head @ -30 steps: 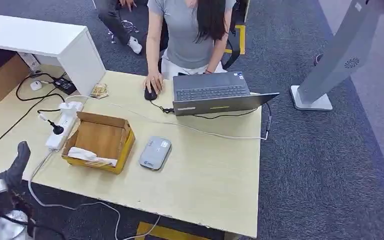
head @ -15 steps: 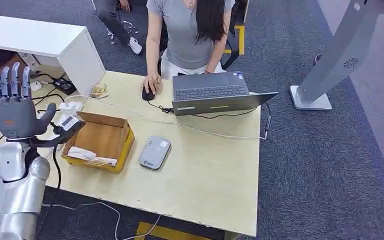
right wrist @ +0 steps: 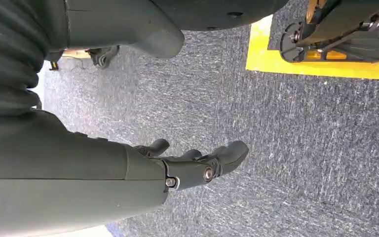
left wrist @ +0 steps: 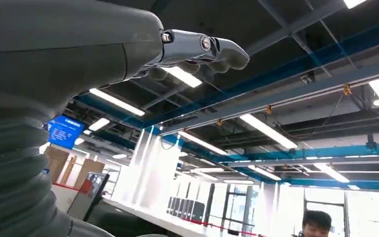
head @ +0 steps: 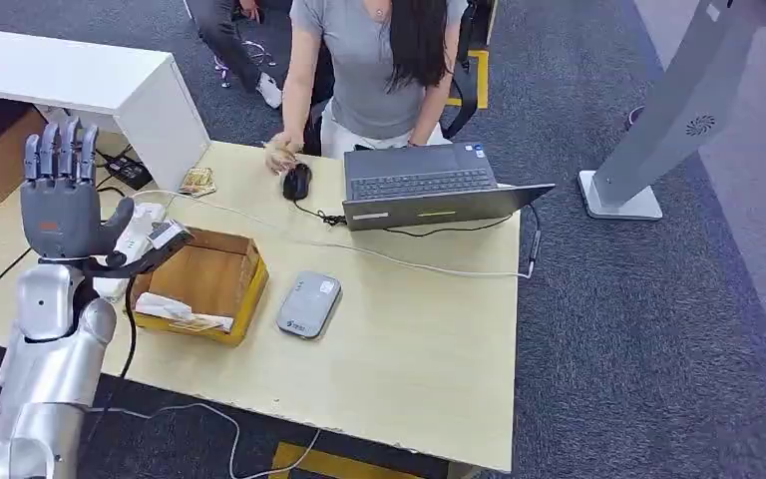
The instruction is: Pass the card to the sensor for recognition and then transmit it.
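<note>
The grey card sensor [head: 309, 304] lies flat in the middle of the table. To its left stands an open cardboard box [head: 204, 271] with a white and yellowish flat item [head: 178, 311] along its near wall; I cannot tell whether that is the card. My left hand [head: 60, 195] is raised above the table's left end, just left of the box, fingers upright and apart, holding nothing. In the left wrist view the fingers [left wrist: 202, 47] point at the ceiling. My right hand [right wrist: 192, 165] hangs over grey carpet with loose, empty fingers.
A person sits at the far edge behind a laptop [head: 429, 185], one hand lifted beside the mouse [head: 296, 182]. A white power strip [head: 128, 244] and cables lie by my left hand. A white cabinet [head: 90, 85] stands far left, a grey kiosk stand [head: 658, 130] right.
My left arm has come up from the table's near left edge, with the hand opened upright, and has drifted toward the box. The person's hand has lifted off the mouse.
</note>
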### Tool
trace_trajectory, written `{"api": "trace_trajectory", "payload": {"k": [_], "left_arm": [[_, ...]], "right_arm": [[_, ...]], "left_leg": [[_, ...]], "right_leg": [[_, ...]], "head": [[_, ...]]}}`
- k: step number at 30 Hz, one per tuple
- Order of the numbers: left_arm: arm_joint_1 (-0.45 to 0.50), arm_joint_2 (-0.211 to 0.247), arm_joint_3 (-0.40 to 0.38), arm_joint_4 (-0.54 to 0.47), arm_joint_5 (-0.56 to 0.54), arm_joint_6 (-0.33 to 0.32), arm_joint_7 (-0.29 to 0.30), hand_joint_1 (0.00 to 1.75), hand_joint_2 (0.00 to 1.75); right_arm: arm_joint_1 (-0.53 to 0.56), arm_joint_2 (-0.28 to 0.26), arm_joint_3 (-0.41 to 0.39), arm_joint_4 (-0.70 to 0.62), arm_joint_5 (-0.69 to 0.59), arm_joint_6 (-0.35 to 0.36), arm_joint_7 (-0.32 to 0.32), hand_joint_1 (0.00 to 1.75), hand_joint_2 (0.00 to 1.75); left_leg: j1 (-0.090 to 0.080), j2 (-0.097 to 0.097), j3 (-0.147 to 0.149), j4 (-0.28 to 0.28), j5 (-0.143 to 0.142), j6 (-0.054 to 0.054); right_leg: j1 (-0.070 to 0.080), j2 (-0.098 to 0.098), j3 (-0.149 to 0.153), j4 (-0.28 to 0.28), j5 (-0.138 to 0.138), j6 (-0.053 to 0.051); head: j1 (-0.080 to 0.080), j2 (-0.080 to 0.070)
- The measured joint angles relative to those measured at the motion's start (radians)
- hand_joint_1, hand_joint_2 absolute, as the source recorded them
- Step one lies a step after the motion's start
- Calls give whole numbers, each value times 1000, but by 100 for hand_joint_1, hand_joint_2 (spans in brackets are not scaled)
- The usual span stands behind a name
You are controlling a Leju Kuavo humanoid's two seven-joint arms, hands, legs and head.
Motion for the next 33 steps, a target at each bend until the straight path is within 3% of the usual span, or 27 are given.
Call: {"api": "trace_trajectory", "payload": {"k": [13,19,26,27,28,33], "left_arm": [[-33,-3,-38,32,-41,-21,24,0,175],[-89,-3,-95,93,-64,-38,65,0,175],[-106,-3,-122,149,-57,-26,69,0,175],[-106,-3,-124,154,-57,-26,69,47,175],[-106,-3,-125,158,-57,-26,69,175,175],[-106,-3,-140,175,-51,-26,68,175,175]], "right_arm": [[0,-3,0,0,-3,6,0,0,175],[1,-8,0,0,-6,16,-9,0,175],[2,-7,2,0,-6,10,-9,0,175],[2,-7,2,0,-7,10,-9,0,175],[2,-7,2,0,-7,9,-10,0,175],[2,-7,2,0,-11,9,-15,0,175]], "left_leg": [[0,0,0,0,0,0],[0,2,0,0,0,0],[0,2,0,0,0,0],[0,2,0,0,0,0],[0,2,0,0,0,0],[0,2,-1,0,0,0]], "right_leg": [[0,0,-1,0,0,0],[0,1,-1,0,1,0],[0,1,-1,0,1,0],[0,1,-1,0,1,0],[0,1,-1,0,0,0],[0,1,-1,0,1,0]], "head": [[0,0],[0,0],[0,0],[0,0],[0,0],[0,0]]}}
